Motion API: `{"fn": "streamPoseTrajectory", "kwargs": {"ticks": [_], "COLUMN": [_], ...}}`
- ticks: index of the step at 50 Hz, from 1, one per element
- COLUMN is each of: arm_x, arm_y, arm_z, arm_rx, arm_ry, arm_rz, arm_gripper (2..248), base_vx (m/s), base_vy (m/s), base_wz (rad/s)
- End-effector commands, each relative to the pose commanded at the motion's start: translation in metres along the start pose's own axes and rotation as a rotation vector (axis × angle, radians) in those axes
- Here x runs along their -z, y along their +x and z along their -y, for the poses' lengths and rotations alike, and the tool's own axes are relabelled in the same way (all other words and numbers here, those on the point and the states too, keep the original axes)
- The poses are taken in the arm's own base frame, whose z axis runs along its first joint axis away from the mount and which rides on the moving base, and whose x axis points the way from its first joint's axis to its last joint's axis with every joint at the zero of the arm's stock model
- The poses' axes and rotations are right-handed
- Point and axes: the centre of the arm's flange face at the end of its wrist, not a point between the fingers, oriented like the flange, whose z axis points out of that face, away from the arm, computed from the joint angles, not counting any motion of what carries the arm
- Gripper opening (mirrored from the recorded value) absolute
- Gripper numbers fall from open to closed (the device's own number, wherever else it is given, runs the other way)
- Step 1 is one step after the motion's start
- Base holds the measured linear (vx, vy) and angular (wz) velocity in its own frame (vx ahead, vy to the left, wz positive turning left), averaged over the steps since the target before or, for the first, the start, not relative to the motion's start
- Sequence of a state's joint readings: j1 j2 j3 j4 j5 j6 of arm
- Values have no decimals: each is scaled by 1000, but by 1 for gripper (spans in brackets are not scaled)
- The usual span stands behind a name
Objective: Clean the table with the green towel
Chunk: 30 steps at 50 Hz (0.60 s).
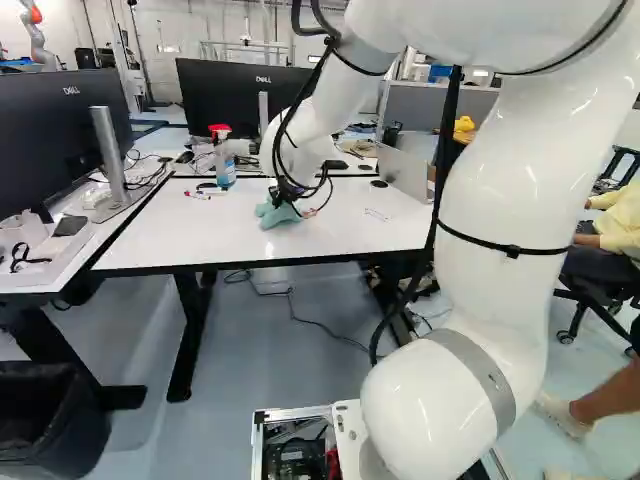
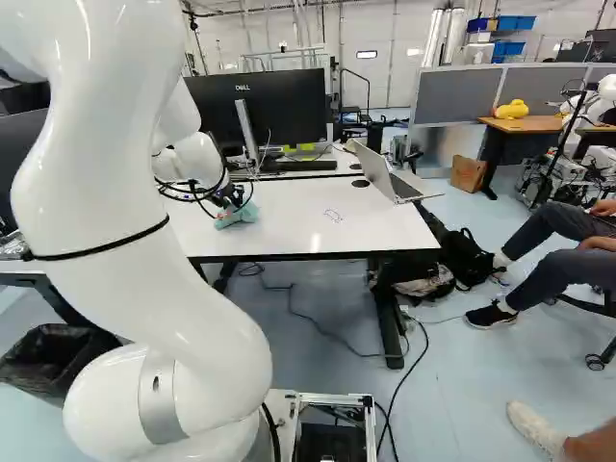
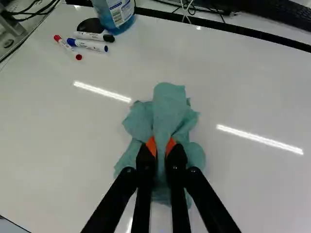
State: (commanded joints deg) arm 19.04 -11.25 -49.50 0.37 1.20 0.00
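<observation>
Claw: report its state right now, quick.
Claw: closed on the green towel, a fold of it pinched between the orange pads, the towel on the white table.

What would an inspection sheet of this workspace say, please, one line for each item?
Surface: white table, small dark outline on it
Job's things: green towel, bunched, on the table
Clutter: three markers beside a spray bottle; open laptop
Gripper: claw shut on the towel
Cables: black cable on the floor, partly under the table
Surroundings: monitors, black bin
</observation>
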Motion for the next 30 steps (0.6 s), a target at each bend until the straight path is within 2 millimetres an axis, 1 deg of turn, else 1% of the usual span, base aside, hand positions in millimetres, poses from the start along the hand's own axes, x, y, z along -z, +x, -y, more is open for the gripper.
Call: {"fn": "streamPoseTrajectory", "kwargs": {"ticks": [16, 30], "arm_x": [0, 4], "arm_y": [0, -4], "arm_z": [-23, -46], "arm_rx": [-35, -69], "arm_ry": [-29, -58], "arm_rz": [0, -15], "arm_gripper": [40, 40], "base_vx": [0, 0], "base_vy": [0, 0], "base_wz": [0, 0]}}
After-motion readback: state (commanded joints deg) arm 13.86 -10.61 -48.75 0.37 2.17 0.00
